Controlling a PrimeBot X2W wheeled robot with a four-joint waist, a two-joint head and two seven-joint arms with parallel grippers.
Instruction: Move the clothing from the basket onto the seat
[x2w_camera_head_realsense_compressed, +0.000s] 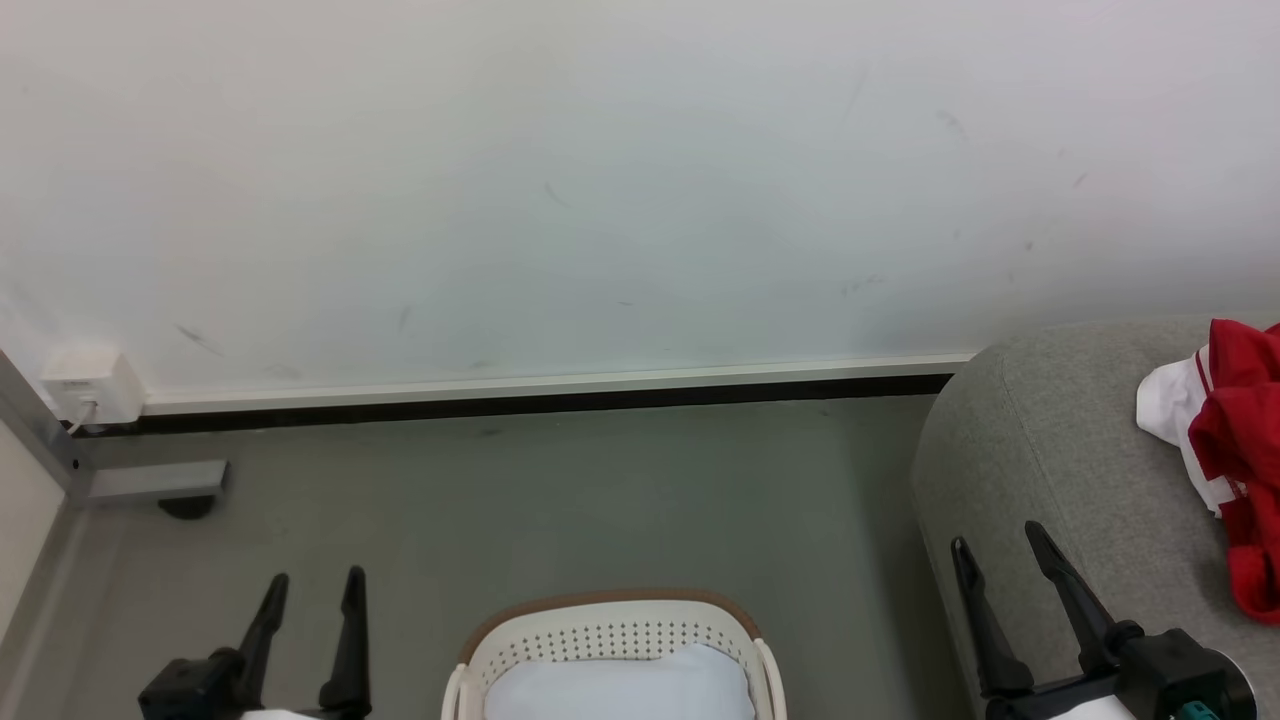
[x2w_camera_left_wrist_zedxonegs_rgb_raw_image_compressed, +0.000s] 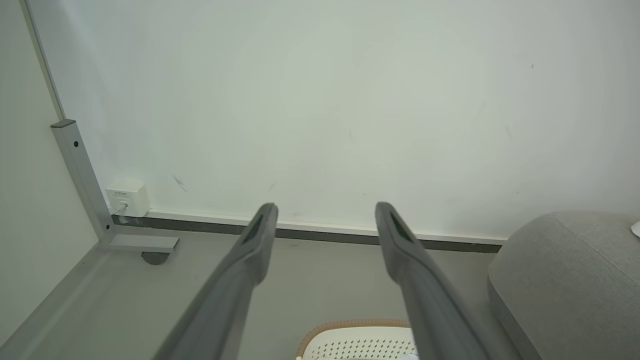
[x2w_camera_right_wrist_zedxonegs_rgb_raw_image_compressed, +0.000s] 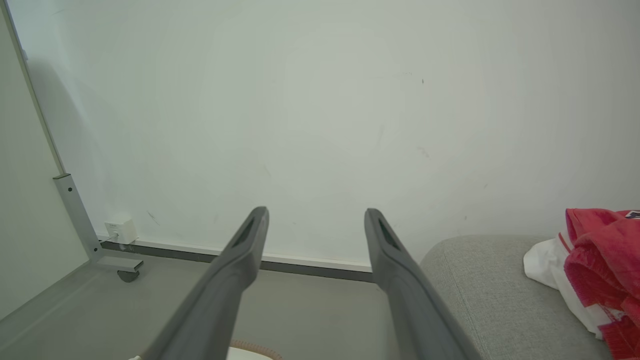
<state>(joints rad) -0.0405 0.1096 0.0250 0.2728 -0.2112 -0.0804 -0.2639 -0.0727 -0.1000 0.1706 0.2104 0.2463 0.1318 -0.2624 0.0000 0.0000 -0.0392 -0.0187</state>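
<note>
Red clothing (x2w_camera_head_realsense_compressed: 1235, 440) with white trim lies bunched on the light-grey seat (x2w_camera_head_realsense_compressed: 1040, 450) at the right edge; the right wrist view shows the clothing (x2w_camera_right_wrist_zedxonegs_rgb_raw_image_compressed: 600, 260) on the seat (x2w_camera_right_wrist_zedxonegs_rgb_raw_image_compressed: 480, 295) too. The cream basket (x2w_camera_head_realsense_compressed: 610, 645) with a brown rim stands on the floor at bottom centre, a pale bluish-white cloth (x2w_camera_head_realsense_compressed: 620, 685) inside it. My left gripper (x2w_camera_head_realsense_compressed: 312, 578) hangs open left of the basket. My right gripper (x2w_camera_head_realsense_compressed: 997, 534) is open in front of the seat's left end, holding nothing. The left wrist view catches the basket (x2w_camera_left_wrist_zedxonegs_rgb_raw_image_compressed: 357, 340) between the fingers.
A white wall with a dark baseboard (x2w_camera_head_realsense_compressed: 540, 400) runs across the back. At the left stand a grey metal frame foot with a caster (x2w_camera_head_realsense_compressed: 160, 485) and a white wall socket (x2w_camera_head_realsense_compressed: 90, 385). Grey floor (x2w_camera_head_realsense_compressed: 600, 500) lies between basket and wall.
</note>
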